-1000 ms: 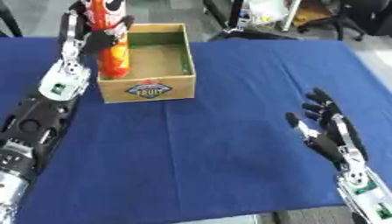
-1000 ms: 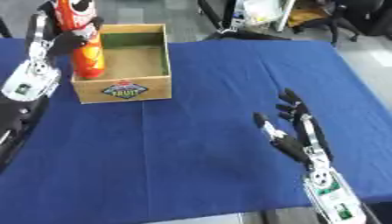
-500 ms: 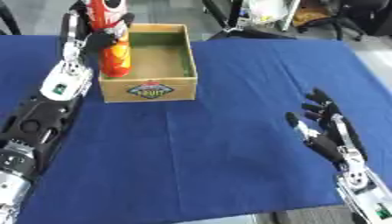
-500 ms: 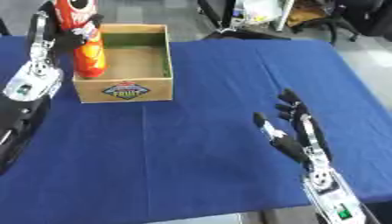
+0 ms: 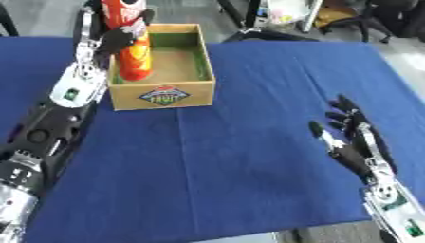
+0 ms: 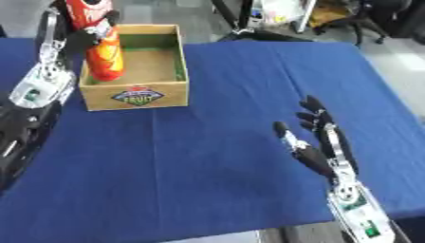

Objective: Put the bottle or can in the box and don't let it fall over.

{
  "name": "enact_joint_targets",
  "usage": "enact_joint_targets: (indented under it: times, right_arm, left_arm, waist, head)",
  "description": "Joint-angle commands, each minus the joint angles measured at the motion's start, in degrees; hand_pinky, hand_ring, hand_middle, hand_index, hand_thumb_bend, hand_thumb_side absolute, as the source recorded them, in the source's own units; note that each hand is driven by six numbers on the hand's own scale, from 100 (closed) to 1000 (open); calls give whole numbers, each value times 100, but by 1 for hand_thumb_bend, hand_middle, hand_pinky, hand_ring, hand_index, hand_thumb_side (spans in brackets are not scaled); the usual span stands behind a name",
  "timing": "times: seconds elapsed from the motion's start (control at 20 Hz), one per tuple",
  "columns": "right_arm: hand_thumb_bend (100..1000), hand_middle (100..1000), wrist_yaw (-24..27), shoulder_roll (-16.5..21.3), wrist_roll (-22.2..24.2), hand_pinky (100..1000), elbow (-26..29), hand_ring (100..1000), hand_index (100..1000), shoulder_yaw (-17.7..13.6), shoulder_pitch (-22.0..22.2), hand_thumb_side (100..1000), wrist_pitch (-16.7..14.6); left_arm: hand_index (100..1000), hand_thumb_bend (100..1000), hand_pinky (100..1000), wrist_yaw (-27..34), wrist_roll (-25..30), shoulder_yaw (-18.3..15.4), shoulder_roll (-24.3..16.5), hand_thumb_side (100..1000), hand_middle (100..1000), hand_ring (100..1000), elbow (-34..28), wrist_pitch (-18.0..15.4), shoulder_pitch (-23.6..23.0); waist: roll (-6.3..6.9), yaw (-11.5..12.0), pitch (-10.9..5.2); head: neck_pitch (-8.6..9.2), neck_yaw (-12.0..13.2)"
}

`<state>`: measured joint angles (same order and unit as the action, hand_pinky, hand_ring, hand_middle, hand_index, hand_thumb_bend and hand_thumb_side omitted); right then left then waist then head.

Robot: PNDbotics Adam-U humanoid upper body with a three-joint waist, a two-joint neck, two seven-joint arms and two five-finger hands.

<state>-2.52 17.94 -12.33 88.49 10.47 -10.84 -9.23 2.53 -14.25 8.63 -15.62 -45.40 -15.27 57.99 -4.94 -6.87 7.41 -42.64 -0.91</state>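
Left hand (image 5: 112,40) curled round bottle (image 5: 131,50) | bottle apparently above box (image 5: 166,92) | we keep hold, lower it into box.

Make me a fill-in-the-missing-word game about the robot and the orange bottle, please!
1. The left hand holds the orange bottle above the ____.
2. The cloth on the table is the colour ____.
3. The right hand is open and holds ____.
4. The bottle stands ____, not lying down.

Missing words: box; blue; nothing; upright
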Motion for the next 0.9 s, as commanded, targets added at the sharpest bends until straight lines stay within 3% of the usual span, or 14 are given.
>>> enact_joint_targets:
  times: [0.05,0.1,0.25,0.35,0.55,0.6,0.75,0.9]
  right_arm:
    - [529,891,53,82,22,852,48,858,1000,-18,-70,514,-14]
    - [529,891,54,79,26,852,46,858,1000,-15,-71,514,-17]
    - [527,891,58,77,27,852,37,858,1000,-18,-63,516,-21]
    - [527,891,61,77,24,852,34,858,1000,-24,-58,517,-23]
    - [520,891,65,74,23,853,26,858,1000,-35,-55,526,-31]
    - [519,890,65,73,24,853,24,858,1000,-38,-53,524,-32]
    - [518,890,63,75,8,853,15,857,1000,-60,-37,525,-37]
    - [516,890,55,93,-16,854,9,858,1000,-90,-17,526,-42]
  left_arm:
    - [530,111,317,-222,-41,-42,-16,100,176,214,109,-13,129]
    - [537,121,332,-300,-68,-60,-12,100,181,222,184,-23,125]
    - [584,210,491,-578,-102,-83,-9,100,234,292,350,-59,97]
    - [697,374,582,-760,-97,-88,-18,100,387,441,398,-73,72]
    - [826,731,706,-1161,-43,-64,-76,364,638,643,282,-81,-7]
    - [841,777,724,-1238,-29,-59,-100,393,676,673,204,-81,-42]
    - [878,850,778,-1276,36,12,-215,446,749,742,-211,-76,-230]
    - [907,888,804,-1303,273,153,-421,515,788,775,-892,137,-559]
  waist:
    - [21,-30,-57]
    - [23,-36,-56]
    - [27,-48,-60]
    - [29,-52,-65]
    - [34,-42,-78]
    - [34,-37,-81]
    - [43,-9,-93]
    - [57,44,-103]
  head:
    - [62,-11]
    - [66,-14]
    - [70,-28]
    - [68,-37]
    - [67,-73]
    - [69,-82]
    - [79,-138]
    - [77,-202]
